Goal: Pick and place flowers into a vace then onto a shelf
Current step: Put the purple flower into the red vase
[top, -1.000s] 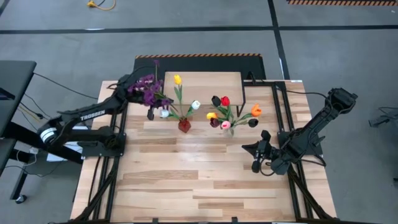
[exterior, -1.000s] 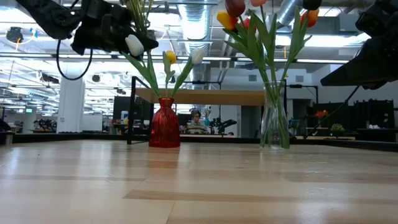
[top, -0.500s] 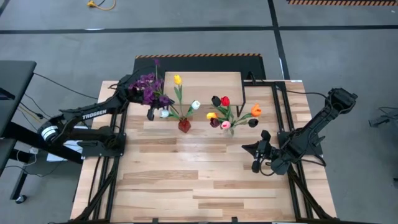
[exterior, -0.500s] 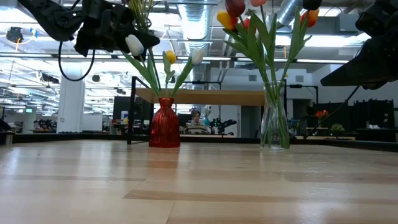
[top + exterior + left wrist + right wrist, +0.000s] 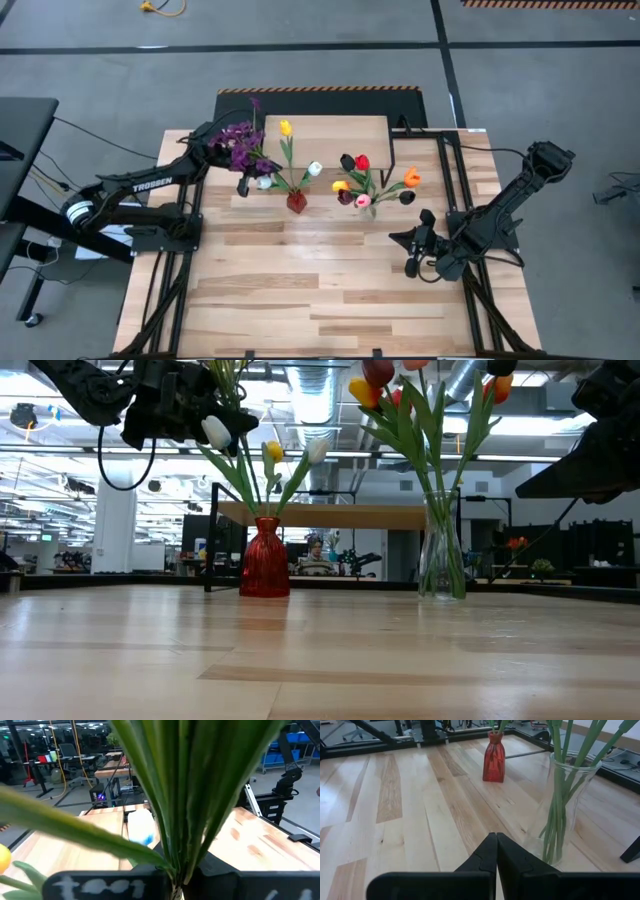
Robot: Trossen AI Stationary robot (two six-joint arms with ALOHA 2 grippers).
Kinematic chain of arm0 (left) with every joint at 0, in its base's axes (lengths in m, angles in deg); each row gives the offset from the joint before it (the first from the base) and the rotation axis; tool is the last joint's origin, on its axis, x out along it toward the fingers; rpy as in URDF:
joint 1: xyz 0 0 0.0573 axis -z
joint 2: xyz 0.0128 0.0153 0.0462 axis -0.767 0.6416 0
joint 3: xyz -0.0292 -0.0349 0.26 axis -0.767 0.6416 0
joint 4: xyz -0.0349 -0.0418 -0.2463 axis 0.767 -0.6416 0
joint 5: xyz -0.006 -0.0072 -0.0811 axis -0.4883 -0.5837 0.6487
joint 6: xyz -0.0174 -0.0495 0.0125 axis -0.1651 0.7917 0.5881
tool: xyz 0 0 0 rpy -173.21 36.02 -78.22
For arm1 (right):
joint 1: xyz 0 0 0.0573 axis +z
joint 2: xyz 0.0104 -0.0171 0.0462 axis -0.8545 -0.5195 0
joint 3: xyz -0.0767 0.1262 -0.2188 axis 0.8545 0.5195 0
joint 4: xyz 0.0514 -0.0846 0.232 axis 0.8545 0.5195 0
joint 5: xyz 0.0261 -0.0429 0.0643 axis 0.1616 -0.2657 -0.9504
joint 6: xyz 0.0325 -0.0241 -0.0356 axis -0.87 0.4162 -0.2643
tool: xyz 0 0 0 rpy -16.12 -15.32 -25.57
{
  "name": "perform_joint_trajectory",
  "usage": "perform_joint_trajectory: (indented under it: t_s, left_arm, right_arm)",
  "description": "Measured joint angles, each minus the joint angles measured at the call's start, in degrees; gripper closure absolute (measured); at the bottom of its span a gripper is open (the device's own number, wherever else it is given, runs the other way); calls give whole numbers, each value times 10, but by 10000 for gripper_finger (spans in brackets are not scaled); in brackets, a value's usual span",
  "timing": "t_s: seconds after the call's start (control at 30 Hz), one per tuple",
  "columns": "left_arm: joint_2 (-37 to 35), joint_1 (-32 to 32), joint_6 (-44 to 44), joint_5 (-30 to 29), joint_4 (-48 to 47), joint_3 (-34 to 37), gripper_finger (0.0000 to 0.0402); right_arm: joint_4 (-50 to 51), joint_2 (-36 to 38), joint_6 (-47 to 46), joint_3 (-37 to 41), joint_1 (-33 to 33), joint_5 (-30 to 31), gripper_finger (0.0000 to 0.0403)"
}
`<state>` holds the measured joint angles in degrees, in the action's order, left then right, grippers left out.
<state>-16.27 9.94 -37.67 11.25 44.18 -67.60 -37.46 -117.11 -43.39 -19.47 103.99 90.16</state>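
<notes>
Purple blossoms (image 5: 238, 143) clamped in left gripper (image 5: 243, 176).

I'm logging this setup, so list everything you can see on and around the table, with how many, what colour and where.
Red vase: one, red, mid-table in front of the shelf, holding a yellow and two white tulips.
Glass vase: one, clear, right of the red vase, holding red, yellow, orange, pink and dark tulips.
Purple blossoms: one bunch, purple, held up left of the red vase.
Shelf: one, light wood, at the table's far edge.
Table: one, light plank top.
Left gripper: shut on the purple blossoms' green stems, a white tulip beside it.
Right gripper: shut, empty, waiting at the table's right.
</notes>
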Motion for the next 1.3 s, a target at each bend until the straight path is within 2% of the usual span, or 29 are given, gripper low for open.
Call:
perform_joint_trajectory:
  t_s: [0.43, 0.97, 1.3]
  left_arm:
    - [1, 23, -7, -31, 0, 0, 401]
    - [1, 23, -7, -29, -6, 0, 395]
    - [1, 23, -9, -4, 4, 0, 380]
  right_arm:
    - [0, 0, 0, 0, 0, 0, 403]
    - [0, 0, 0, 0, 0, 0, 403]
    - [0, 0, 0, 0, 0, 0, 403]
